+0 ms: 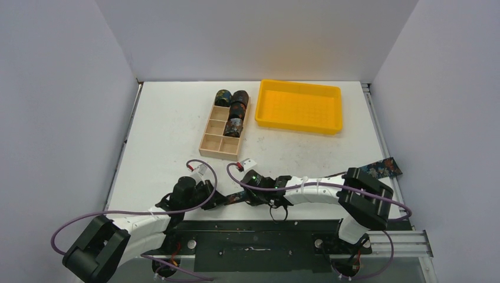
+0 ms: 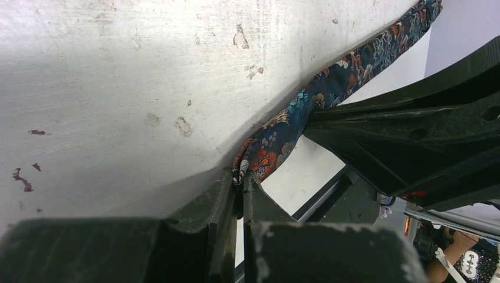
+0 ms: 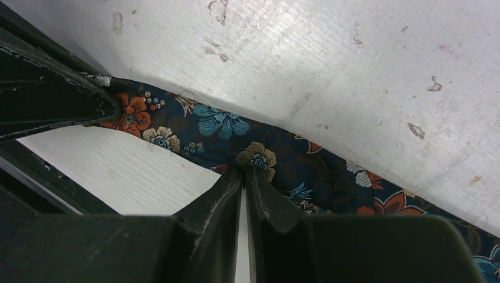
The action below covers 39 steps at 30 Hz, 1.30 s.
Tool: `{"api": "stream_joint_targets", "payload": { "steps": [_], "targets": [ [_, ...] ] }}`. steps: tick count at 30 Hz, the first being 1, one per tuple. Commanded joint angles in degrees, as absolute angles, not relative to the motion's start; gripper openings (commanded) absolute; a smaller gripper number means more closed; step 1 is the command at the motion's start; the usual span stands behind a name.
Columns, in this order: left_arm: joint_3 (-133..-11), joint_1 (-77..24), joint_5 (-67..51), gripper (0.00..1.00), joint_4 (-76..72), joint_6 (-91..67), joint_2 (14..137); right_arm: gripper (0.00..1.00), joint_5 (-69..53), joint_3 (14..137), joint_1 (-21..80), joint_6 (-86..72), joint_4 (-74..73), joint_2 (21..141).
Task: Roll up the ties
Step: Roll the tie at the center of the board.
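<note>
One unrolled tie (image 1: 382, 167), dark with a blue and orange floral print, lies along the table's near edge, its wide end at the right. My left gripper (image 1: 226, 200) is shut on its narrow left end. In the left wrist view the tie (image 2: 330, 88) runs up and right from the shut left gripper (image 2: 243, 178). My right gripper (image 1: 252, 198) sits just to the right, closing on the strip's edge. In the right wrist view the right gripper (image 3: 243, 171) is closing on the flat cloth of the tie (image 3: 283, 150). Several rolled ties (image 1: 237, 109) stand in the wooden box.
The light wooden compartment box (image 1: 213, 144) stands mid-table with its near cells empty. A yellow plastic tray (image 1: 299, 106) sits to its right at the back. White walls close in the table on three sides. The arms' black base rail (image 1: 259, 236) runs along the near edge.
</note>
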<state>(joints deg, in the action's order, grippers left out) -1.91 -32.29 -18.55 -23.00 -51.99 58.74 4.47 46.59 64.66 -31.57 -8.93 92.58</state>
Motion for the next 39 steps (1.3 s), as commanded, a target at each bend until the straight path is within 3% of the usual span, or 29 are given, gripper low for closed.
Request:
{"api": "stream_joint_targets", "payload": {
  "steps": [1, 6, 17, 29, 35, 39],
  "targets": [
    [-1.6, -32.9, -15.9, 0.0, -21.8, -50.1, 57.3, 0.12, 7.0, 46.3, 65.1, -31.8, -10.4, 89.0],
    [-1.6, -33.1, -15.7, 0.0, -21.8, -50.1, 57.4, 0.12, 7.2, 49.1, 65.1, -31.2, -5.7, 84.6],
    [-1.4, -33.4, -15.0, 0.0, -22.2, -50.0, 57.2, 0.1, -3.0, 50.9, 65.5, -31.9, -1.0, 98.3],
    [-1.5, -33.4, -14.2, 0.0, -21.7, -50.0, 57.1, 0.06, 2.8, 45.4, 66.4, -31.4, -5.0, 93.3],
    [-1.5, -33.4, -14.4, 0.0, -21.5, -50.0, 56.9, 0.34, 8.6, 47.8, 65.2, -28.4, -6.7, 85.4],
    [-1.4, -33.4, -14.4, 0.0, -21.3, -50.1, 56.7, 0.38, 10.0, 48.5, 64.1, -27.0, -8.9, 86.9]
  ]
}}
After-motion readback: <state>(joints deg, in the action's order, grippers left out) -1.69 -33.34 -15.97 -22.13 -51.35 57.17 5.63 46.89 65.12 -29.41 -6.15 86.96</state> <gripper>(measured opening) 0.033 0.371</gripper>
